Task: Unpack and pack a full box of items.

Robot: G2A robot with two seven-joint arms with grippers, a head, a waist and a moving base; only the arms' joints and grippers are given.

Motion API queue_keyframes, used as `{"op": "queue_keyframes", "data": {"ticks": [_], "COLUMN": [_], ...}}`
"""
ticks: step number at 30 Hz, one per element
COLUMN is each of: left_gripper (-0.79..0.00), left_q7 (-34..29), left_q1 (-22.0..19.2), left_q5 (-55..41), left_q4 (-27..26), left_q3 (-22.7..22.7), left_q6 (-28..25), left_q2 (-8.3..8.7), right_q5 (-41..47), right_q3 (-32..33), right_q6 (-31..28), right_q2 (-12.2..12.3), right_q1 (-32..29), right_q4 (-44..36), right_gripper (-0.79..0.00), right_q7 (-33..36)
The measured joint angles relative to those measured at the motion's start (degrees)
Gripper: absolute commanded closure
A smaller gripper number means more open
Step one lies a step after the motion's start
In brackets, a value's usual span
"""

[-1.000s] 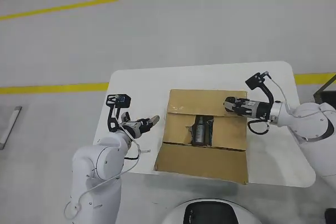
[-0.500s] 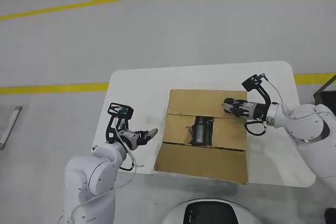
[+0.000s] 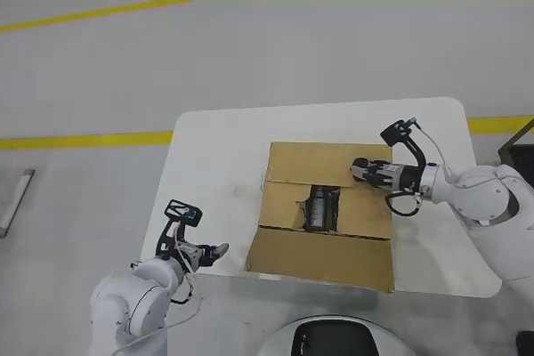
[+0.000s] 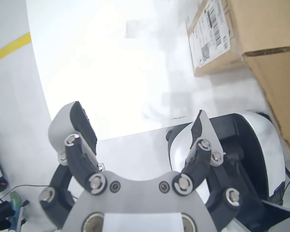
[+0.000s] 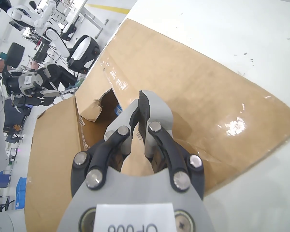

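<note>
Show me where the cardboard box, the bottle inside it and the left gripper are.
cardboard box [image 3: 325, 258]: top view, on its near flap.
bottle [image 3: 318, 207]: top view, on its body.
left gripper [image 4: 137, 109]: left wrist view, midway between fingertips.

The contents of the box [image 3: 285, 209] are largely hidden beneath its flaps; through the gap between them a dark bottle [image 3: 318, 206] is seen; in the right wrist view the opening [image 5: 108, 109] is shadowed and partly covered by the right gripper [image 5: 138, 103]; whether cardboard is caught between its closed pads [image 5: 144, 108] cannot be told; part of the near edge of the tabletop [image 3: 222, 151] is covered by the near flap [image 3: 320, 258]; in the left wrist view the box is cut off by the picture's edge.
</note>
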Motion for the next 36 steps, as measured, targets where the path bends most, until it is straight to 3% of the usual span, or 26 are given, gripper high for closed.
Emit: {"op": "queue_keyframes", "data": {"ticks": [5, 17, 28, 36], "left_gripper": [-0.785, -0.785, -0.785, -0.785], "left_q7": [-0.3, 2.2, 9.9, 11.1], "left_q1": [0.7, -3.1, -10.7, -16.5], "left_q5": [-1.7, -8.1, -6.3, -4.0], "left_q4": [0.4, 2.5, 6.3, 11.3], "left_q3": [3.1, 6.6, 12.4, 17.2], "left_q6": [-0.7, -5.9, 0.2, 10.6], "left_q2": [0.25, 1.18, 1.11, 0.45], "right_q5": [1.5, 2.5, 2.9, 4.1], "right_q3": [0.1, 0.9, 2.2, 5.0], "right_q6": [0.4, 0.3, 1.6, 5.9], "right_q2": [0.0, 0.2, 0.5, 0.7], "right_q1": [0.5, 1.1, 1.3, 1.8], "right_q4": [1.0, 1.3, 2.2, 2.0], "right_gripper": [0.000, 0.000, 0.000, 0.000], "right_q7": [0.1, -0.1, -1.0, -4.9]}}
